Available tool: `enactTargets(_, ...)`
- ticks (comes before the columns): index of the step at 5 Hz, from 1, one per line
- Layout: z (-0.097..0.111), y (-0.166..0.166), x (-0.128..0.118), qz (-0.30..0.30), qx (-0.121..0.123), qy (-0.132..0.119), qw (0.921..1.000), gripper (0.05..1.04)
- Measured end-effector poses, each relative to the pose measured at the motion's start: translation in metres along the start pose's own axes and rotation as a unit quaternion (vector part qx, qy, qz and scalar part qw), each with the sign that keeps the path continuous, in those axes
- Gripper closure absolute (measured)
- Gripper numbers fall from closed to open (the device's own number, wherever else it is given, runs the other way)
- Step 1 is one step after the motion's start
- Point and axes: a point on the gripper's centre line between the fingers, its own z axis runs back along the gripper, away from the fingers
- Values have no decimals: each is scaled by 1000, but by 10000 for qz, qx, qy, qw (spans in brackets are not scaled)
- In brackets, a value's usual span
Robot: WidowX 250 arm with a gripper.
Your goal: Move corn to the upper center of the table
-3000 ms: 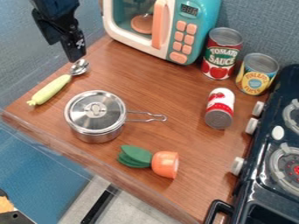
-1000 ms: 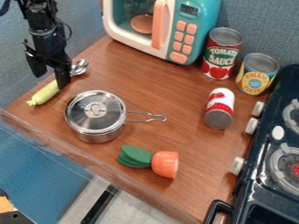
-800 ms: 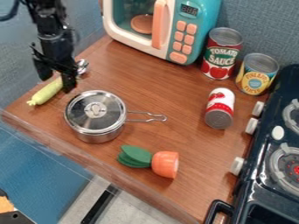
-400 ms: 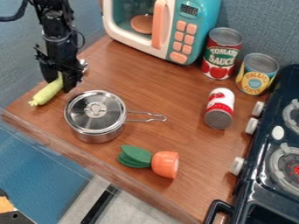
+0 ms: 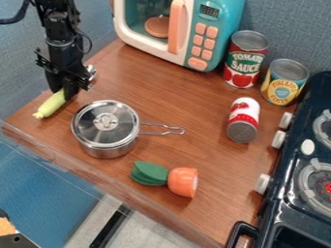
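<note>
The gripper (image 5: 63, 90) is low at the left side of the brown table (image 5: 174, 104), near its left edge. Its fingers are closed around the upper end of the light yellow-green corn (image 5: 50, 105), which they partly cover. The corn lies at a slant, its lower end pointing toward the front left corner. Just behind the gripper, a piece of a shiny metal spoon (image 5: 92, 71) shows.
A lidded metal pot (image 5: 107, 127) stands right of the corn, its handle to the right. A toy microwave (image 5: 184, 29) is at the back. Cans (image 5: 244, 60) stand at the back right, another (image 5: 243, 120) nearer. An orange-and-green toy (image 5: 182, 182) lies in front; a stove (image 5: 310, 169) borders the right.
The gripper has come down from the upper left onto the corn, and its fingers have drawn together around it. The corn has shifted very slightly.
</note>
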Motion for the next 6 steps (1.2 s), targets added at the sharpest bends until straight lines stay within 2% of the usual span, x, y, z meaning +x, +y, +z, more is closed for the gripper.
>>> enactTargets(1,1,3,0,57,-38,-30,10000,757)
enactTargets(2,8,5,0,-334,99,-178,9992,757)
enactTargets(3,33,3,9,-785,41,-513,9956,757)
enactTargets(4,50,-2,11,-1191,5,-624,9909,757)
enactTargets(5,64,-26,31,-2006,-240,-833,9758,757)
enactTargets(6,89,-55,54,-3150,-378,-1141,9415,757)
